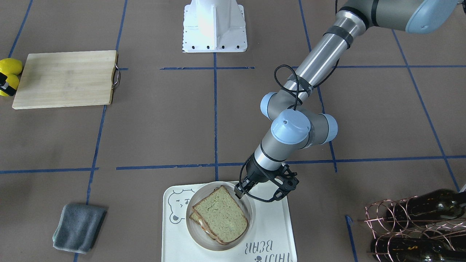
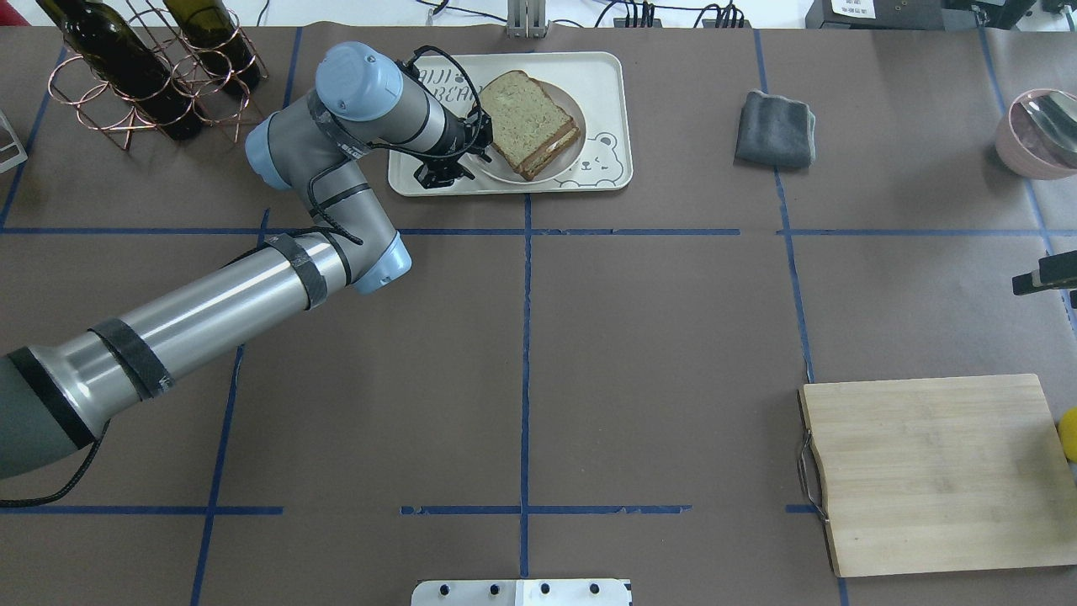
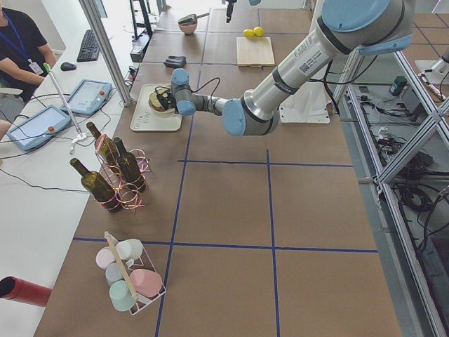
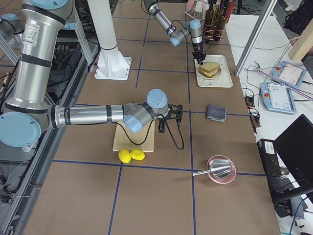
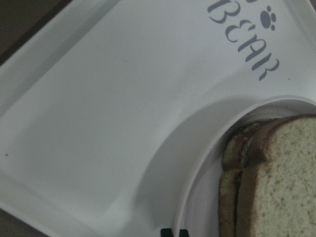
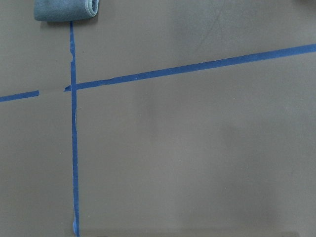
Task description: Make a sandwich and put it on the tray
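Sandwich [image 1: 220, 214] sits on a round plate [image 1: 198, 236] on the tray [image 1: 276, 233], bottom centre of the front-facing view. Left end effector [image 1: 239, 192] is opening at the plate's upper rim; the right end effector is open

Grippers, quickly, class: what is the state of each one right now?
Left gripper: partly open and opening, at the rim of the plate.
Right gripper: fully open.
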Robot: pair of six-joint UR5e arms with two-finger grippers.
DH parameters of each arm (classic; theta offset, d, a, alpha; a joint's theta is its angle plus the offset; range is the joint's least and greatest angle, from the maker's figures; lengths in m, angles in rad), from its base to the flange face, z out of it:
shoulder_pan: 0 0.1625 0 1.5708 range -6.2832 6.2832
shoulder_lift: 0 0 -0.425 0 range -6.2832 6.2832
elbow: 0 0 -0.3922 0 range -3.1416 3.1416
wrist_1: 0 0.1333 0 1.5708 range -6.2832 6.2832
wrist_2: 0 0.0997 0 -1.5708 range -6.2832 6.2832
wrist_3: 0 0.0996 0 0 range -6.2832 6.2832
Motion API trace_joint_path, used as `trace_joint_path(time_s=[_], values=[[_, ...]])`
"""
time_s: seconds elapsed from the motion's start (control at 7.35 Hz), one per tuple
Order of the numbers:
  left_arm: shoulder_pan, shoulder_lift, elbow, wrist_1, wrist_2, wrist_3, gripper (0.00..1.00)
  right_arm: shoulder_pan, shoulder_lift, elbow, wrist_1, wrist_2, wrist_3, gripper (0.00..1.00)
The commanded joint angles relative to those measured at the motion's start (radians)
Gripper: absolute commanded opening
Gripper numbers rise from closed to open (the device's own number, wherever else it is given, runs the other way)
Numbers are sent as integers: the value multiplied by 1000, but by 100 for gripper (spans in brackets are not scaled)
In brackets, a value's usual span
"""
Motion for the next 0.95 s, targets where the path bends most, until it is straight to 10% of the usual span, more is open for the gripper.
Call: trace_joint_path(time_s=[0.0,0.27,0.82], values=[[-18,46,-80,44,1,69,100,2,0,0,0,0,0,100],[-35,220,-387,261,-6,254,100,13,3,0,-23,1,2,100],[-164,680,-836,300,-181,830,100,49,-45,-8,-98,-28,-201,100]])
